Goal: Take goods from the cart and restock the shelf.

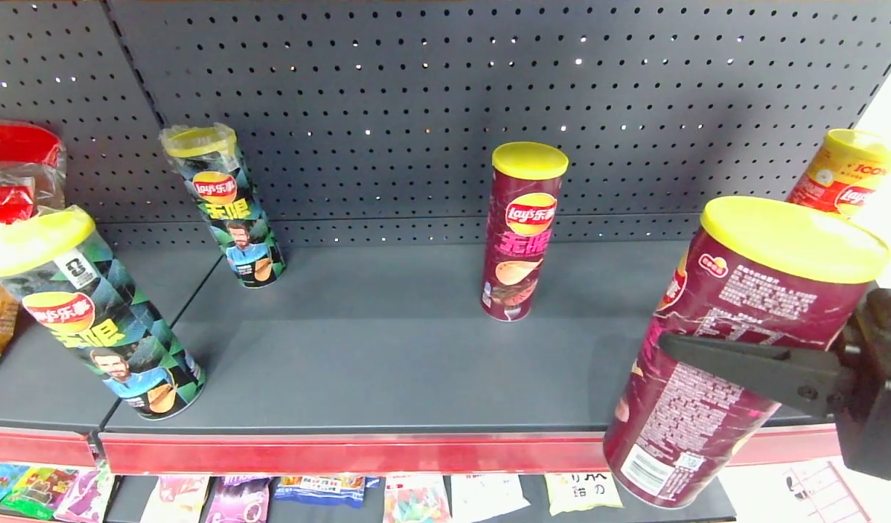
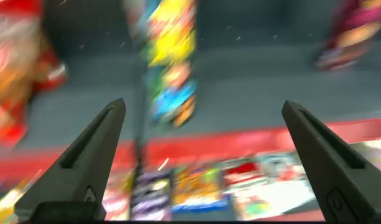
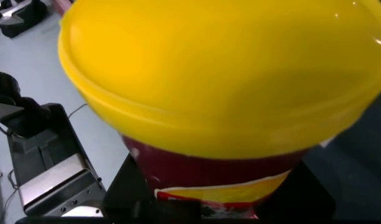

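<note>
My right gripper [image 1: 714,356] pinches the tilted maroon chip can [image 1: 758,290] at four o'clock, left gripper [image 2: 202,106] spread; its base could, seemingly, catch the shelf lip [image 1: 344,454].

Black equipment [image 3: 38,155] (boxy, metal-topped) stands on pale floor [image 3: 30,70].

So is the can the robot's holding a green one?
No, the held can is dark red with a yellow lid; the two green cans stand on the shelf.
</note>
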Robot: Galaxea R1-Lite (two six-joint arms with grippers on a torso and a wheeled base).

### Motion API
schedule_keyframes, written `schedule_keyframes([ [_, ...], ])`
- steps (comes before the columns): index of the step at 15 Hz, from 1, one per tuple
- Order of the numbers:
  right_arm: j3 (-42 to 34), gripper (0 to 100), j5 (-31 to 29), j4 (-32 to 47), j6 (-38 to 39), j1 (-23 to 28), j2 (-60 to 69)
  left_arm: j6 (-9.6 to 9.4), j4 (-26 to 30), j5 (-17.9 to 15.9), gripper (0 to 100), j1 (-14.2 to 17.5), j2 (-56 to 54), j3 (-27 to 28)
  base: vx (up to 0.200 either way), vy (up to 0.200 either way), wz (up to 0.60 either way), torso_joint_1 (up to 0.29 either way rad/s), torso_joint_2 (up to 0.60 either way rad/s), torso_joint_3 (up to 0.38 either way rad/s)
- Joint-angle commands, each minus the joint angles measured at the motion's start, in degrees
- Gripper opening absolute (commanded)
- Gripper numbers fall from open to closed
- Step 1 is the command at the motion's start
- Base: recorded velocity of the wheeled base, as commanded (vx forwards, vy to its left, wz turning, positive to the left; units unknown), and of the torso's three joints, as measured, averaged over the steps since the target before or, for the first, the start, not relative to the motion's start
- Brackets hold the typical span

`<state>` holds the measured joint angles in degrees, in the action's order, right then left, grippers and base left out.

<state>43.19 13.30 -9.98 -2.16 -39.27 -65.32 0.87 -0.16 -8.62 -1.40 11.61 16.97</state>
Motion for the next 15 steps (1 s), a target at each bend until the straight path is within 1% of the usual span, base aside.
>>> schedule_keyframes([
  [1, 1.37, 0, -0.12, -0.04, 0.05, -0.28, -0.78, 0.89, 0.51, -16.78, 100, -5.54, 22.06, 15.20, 0.000, 0.000, 0.00, 0.000, 0.00, 0.000],
  [2, 2.34, 0, -0.12, 0.05, 0.05, -0.28, -0.95, -1.57, 0.51, -22.41, 100, -7.56, 26.19, 15.20, 0.000, 0.000, 0.00, 0.000, 0.00, 0.000],
  [3, 2.86, 0, -0.12, 0.05, 0.05, -0.28, -1.30, -3.85, 0.33, -24.60, 100, -9.23, 30.14, 15.46, 0.000, 0.000, 0.00, 0.000, 0.00, 0.000],
  [4, 3.21, 0, -0.12, 0.05, 0.05, -0.20, -1.39, -6.84, -0.28, -25.66, 100, -12.40, 35.68, 16.08, 0.000, 0.000, 0.00, 0.000, 0.00, 0.000],
  [5, 3.21, 0, -0.12, 0.05, 0.05, -0.02, -1.57, -8.42, -0.46, -25.66, 100, -17.14, 40.87, 18.01, 0.000, 0.000, 0.00, 0.000, 0.00, 0.000],
  [6, 3.13, 0, -0.12, 0.05, 0.14, -0.02, -1.57, -8.51, -0.46, -25.22, 100, -20.75, 45.52, 20.56, 0.000, 0.000, 0.00, 0.000, 0.00, 0.000],
  [7, 3.04, 0, -0.03, 0.05, 0.14, -0.02, -1.66, -8.69, -0.54, -24.87, 100, -22.68, 51.15, 23.90, 0.000, 0.000, 0.00, 0.000, 0.00, 0.000],
  [8, 3.04, 0, -0.03, -0.04, 0.14, -0.02, -1.66, -8.78, -0.63, -24.78, 100, -23.21, 53.52, 25.31, 0.000, 0.000, 0.00, 0.000, 0.00, 0.000],
  [9, 3.13, 0, -0.03, -0.04, 0.22, -0.02, -1.66, -10.89, -2.30, -25.04, 100, -24.79, 61.43, 30.32, 0.000, 0.000, 0.00, 0.000, 0.00, 0.000],
  [10, 3.13, 0, -0.03, -0.04, 0.22, -0.02, -1.66, -10.89, -2.30, -25.04, 100, -24.79, 61.43, 30.32, 0.000, 0.000, 0.00, 0.000, 0.00, 0.000],
  [11, 3.21, 0, -0.20, -0.04, 0.31, 0.07, -1.66, -13.79, -5.64, -25.75, 100, -25.58, 71.71, 37.52, 0.000, 0.000, 0.00, 0.000, 0.00, 0.000],
  [12, 3.21, 0, -0.20, -0.04, 0.31, 0.07, -1.66, -13.79, -5.99, -26.01, 100, -25.76, 73.56, 39.28, 0.000, 0.000, 0.00, 0.000, 0.00, 0.000],
  [13, 3.21, 0, -0.64, -0.04, 0.31, 0.07, -1.57, -13.87, -6.08, -26.80, 100, -26.55, 78.83, 45.70, 0.000, 0.000, 0.00, 0.000, 0.00, 0.000],
  [15, 4.27, 0, -0.91, -0.04, 0.31, 0.07, -1.66, -14.05, -6.17, -27.59, 100, -27.43, 84.28, 52.82, 0.000, 0.000, 0.00, 0.000, 0.00, 0.000],
])
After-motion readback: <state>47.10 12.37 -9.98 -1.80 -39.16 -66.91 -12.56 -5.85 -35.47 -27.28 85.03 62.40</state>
